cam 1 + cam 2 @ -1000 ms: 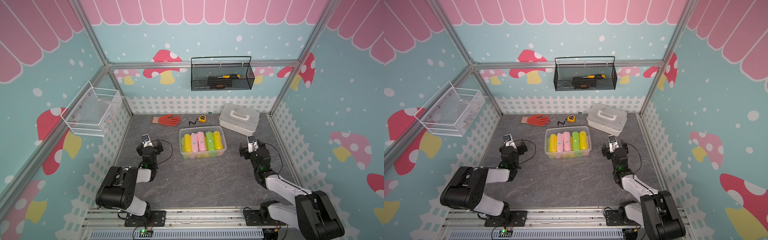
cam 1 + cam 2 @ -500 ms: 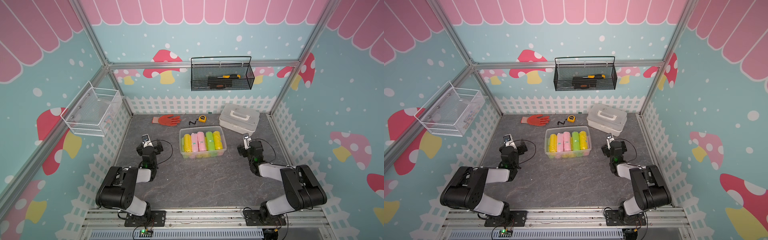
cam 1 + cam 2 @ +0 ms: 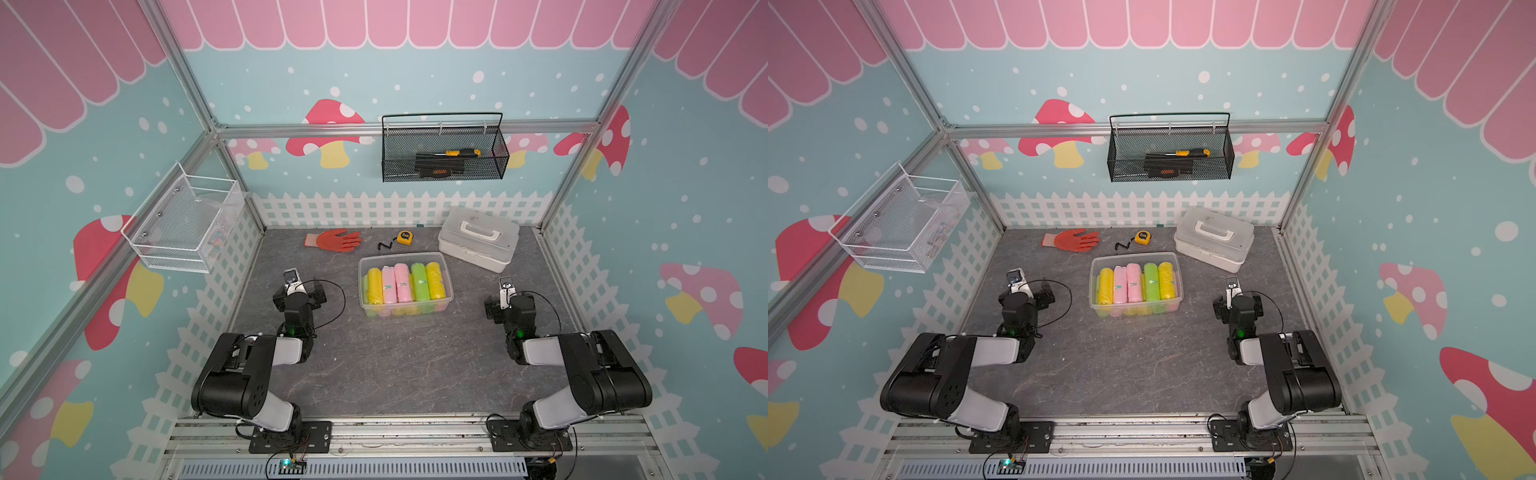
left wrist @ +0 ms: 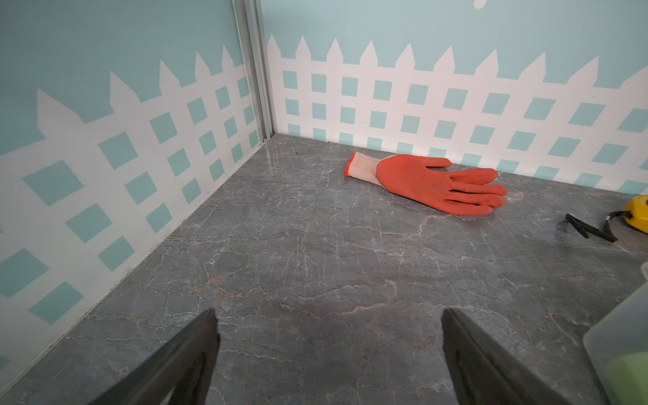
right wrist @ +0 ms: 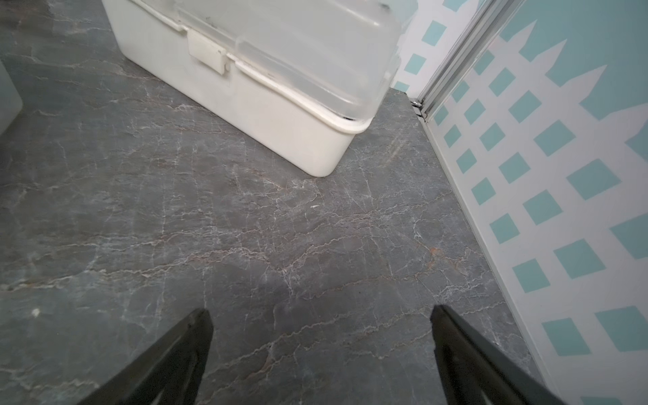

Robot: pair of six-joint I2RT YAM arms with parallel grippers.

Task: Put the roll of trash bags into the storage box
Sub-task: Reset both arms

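Filling the storage box, rolls show a blurry lower layer through its wall; left fingers and right fingers spread wide, empty, bases cut off.

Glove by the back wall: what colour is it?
The glove is orange-red with a pale cuff, clearest in the left wrist view.
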